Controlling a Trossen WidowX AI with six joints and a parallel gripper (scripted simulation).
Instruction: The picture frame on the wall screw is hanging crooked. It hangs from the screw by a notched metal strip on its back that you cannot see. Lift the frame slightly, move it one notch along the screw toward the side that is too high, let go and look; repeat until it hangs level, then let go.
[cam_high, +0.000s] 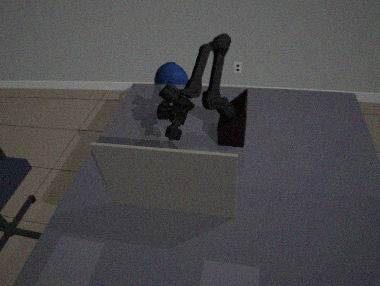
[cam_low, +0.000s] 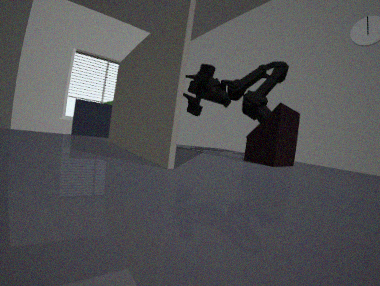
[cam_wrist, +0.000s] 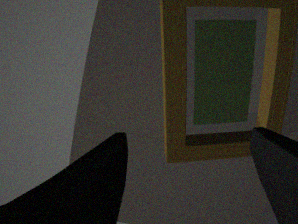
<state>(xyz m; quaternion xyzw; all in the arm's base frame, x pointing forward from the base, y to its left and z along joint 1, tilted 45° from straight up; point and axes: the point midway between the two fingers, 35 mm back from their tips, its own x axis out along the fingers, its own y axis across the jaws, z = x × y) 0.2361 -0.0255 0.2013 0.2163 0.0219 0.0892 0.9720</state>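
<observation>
The picture frame has a yellow-brown border around a green picture and hangs on the beige wall panel. It shows only in the wrist view, upper right, with its sides leaning slightly against the view's edges. The screw and the strip are hidden. My gripper is open and empty. It is held in the air a short way in front of the panel, facing the frame's lower edge and apart from it. The top view shows only the panel's back.
The arm stands on a dark red block on the grey table. A blue ball lies behind the table. A dark stand is on the floor at the left. A window and a wall clock are far off.
</observation>
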